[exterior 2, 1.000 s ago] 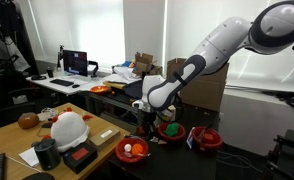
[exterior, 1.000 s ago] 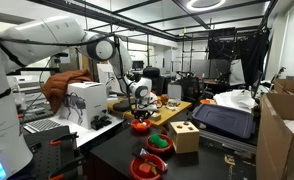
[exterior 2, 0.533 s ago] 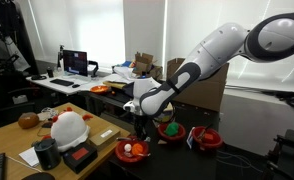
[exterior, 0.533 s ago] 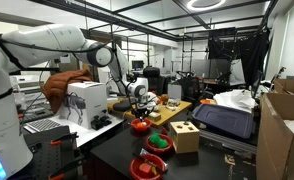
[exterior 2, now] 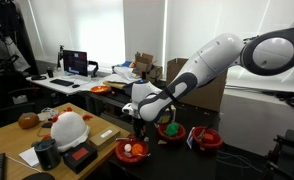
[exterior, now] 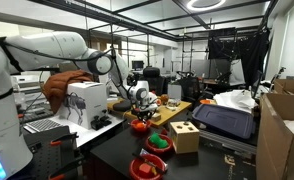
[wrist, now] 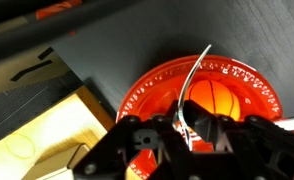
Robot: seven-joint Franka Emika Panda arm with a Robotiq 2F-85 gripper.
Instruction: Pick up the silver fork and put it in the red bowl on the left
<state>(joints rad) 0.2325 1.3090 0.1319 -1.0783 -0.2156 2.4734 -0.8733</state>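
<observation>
My gripper [wrist: 187,128] is shut on the silver fork [wrist: 195,80], which sticks out from between the jaws and curves over the red bowl [wrist: 152,85]. An orange ball [wrist: 219,100] lies inside that bowl. In both exterior views the gripper [exterior: 139,106] [exterior 2: 138,120] hangs just above the red bowl [exterior: 140,127] [exterior 2: 133,151] on the dark table. The fork is too small to make out in those views.
A red bowl with green pieces [exterior: 159,142] [exterior 2: 171,128] and a tan wooden box [exterior: 184,135] stand close by. Another red bowl [exterior: 147,167] sits near the table's front edge. A pale wooden table stands beside the bowl.
The arm has carried the shut gripper and fork sideways and slightly down, ending over the red bowl. The jaws have stayed shut.
</observation>
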